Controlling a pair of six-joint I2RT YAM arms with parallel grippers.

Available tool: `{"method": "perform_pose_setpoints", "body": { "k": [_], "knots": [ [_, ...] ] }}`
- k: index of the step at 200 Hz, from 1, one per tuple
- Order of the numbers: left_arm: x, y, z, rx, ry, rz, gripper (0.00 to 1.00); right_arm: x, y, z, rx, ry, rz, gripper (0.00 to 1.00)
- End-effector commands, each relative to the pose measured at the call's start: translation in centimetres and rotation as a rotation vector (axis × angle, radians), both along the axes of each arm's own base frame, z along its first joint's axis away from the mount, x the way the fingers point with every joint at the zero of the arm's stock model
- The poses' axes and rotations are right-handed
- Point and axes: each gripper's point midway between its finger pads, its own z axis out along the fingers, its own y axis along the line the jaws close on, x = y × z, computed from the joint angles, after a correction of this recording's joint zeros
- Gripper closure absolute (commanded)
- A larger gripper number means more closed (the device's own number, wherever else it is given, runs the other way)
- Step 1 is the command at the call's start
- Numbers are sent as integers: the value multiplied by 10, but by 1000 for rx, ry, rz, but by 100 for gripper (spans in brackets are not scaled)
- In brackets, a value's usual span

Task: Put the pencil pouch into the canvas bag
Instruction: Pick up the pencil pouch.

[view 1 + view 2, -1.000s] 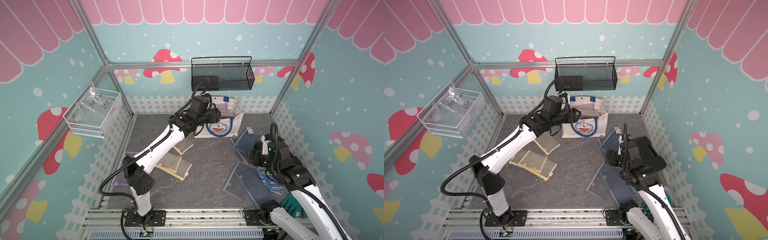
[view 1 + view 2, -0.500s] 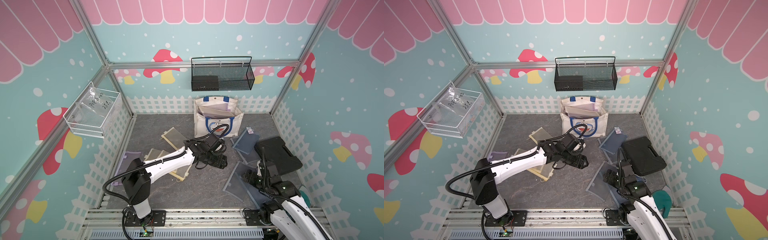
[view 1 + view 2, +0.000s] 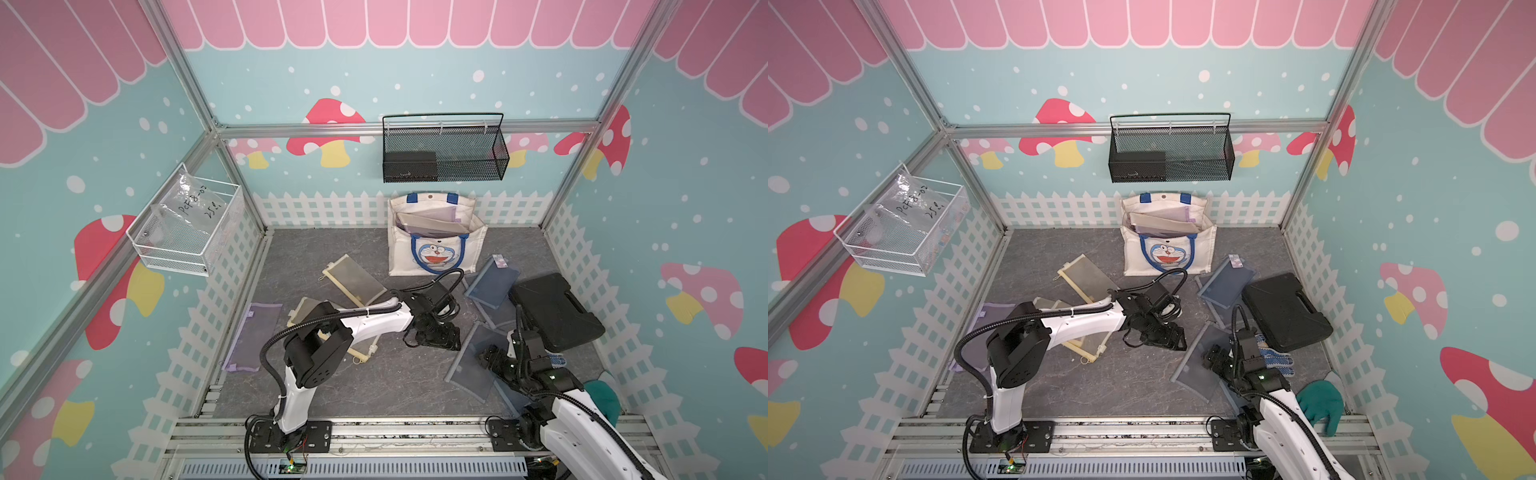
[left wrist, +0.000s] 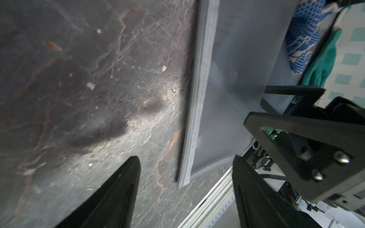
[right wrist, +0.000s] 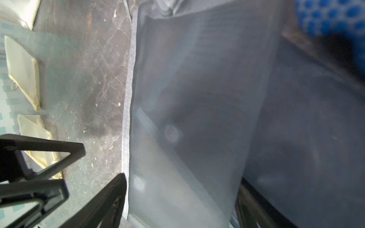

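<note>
A: How were the grippers found?

B: The right gripper [image 5: 177, 199] was seen spread wide astride the grey translucent mesh pencil pouch [image 3: 471, 365], which lay flat on the dark stone-patterned floor [image 3: 395, 386]; nothing was held. The left gripper [image 4: 185, 171] was likewise parted, empty, just beside that pouch's edge.

A: And farther back?

B: The cream-white boxy canvas bag with blue handles [image 3: 434, 239] was observed upright by the white picket fence [image 3: 324, 208], flat pouches already inside.
</note>
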Motion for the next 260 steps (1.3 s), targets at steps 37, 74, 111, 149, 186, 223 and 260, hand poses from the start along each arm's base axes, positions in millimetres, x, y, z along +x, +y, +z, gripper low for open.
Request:
{"method": "perform_pose_setpoints", "body": {
  "k": [37,74,111,149,186,223,260],
  "knots": [
    [4,-31,-6,-141,71,46,29,7,6,-11,23,12,34,17],
    [4,-37,-13,-171,104,59,42,14,11,-8,38,-17,60,28],
    [3,-37,-6,-204,112,68,64,23,13,-2,36,-43,68,43],
    [-2,-35,-4,-236,144,74,73,28,12,1,50,-81,48,54],
    [18,-14,20,-245,63,125,75,26,11,-5,61,-59,25,57],
    [61,15,10,-131,-19,132,39,23,9,-10,89,-48,-13,55],
    [74,9,-18,-57,-27,97,33,29,10,-9,112,-66,-13,52]
  ]
}}
